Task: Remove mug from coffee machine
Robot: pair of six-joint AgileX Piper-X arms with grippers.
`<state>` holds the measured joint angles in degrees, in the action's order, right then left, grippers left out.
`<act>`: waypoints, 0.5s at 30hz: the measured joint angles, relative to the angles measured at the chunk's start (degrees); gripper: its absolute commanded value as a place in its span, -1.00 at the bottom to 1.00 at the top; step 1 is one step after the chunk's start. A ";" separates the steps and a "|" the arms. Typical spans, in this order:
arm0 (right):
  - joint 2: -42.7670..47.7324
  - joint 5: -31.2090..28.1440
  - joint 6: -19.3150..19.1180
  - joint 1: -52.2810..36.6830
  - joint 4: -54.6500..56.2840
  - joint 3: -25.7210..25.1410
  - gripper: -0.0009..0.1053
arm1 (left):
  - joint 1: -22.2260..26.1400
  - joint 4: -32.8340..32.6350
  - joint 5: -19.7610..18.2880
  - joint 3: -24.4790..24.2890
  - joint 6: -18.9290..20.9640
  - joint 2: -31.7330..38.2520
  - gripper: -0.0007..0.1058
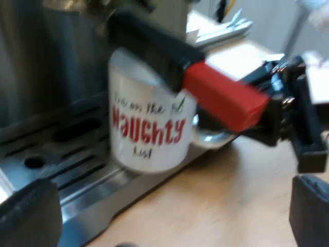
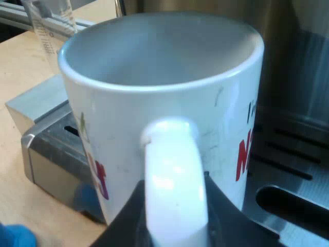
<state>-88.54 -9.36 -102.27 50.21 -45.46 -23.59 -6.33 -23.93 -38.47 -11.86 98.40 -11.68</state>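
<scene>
A white mug (image 1: pixel 149 128) with red "Naughty" lettering stands on the espresso machine's slotted drip tray (image 1: pixel 56 154), under the locked holder's dark handle with its red end (image 1: pixel 226 98). My right gripper (image 1: pixel 282 121) reaches in at the mug's handle (image 1: pixel 211 136). In the right wrist view the mug (image 2: pixel 164 87) is very close and looks empty. My right gripper (image 2: pixel 175 221) is shut on its white handle (image 2: pixel 172 180), one black finger (image 2: pixel 126 218) on each side. My left gripper (image 1: pixel 169 211) is open, back from the mug over the wooden table, holding nothing.
A measuring glass (image 2: pixel 49 25) stands on the wooden table (image 2: pixel 15 103) beyond the mug. A blue object (image 2: pixel 15 237) lies on the table by the drip tray's corner (image 2: pixel 46 154). The machine's steel front (image 1: pixel 46 62) rises behind the mug.
</scene>
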 measured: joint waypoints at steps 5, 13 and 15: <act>7.05 -2.00 0.00 0.15 0.76 5.57 -0.98 | -0.31 1.47 -1.35 0.07 2.32 0.00 0.71; 19.15 -3.79 0.00 0.12 7.40 9.99 -0.98 | -8.39 1.47 -1.77 0.07 2.57 0.00 0.71; 22.62 -3.79 0.00 0.12 12.13 10.15 -0.98 | -11.42 1.47 -2.07 0.07 2.57 0.00 0.71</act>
<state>-65.92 -13.15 -102.27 50.33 -33.32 -13.44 -17.75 -22.46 -40.55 -11.79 100.98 -11.68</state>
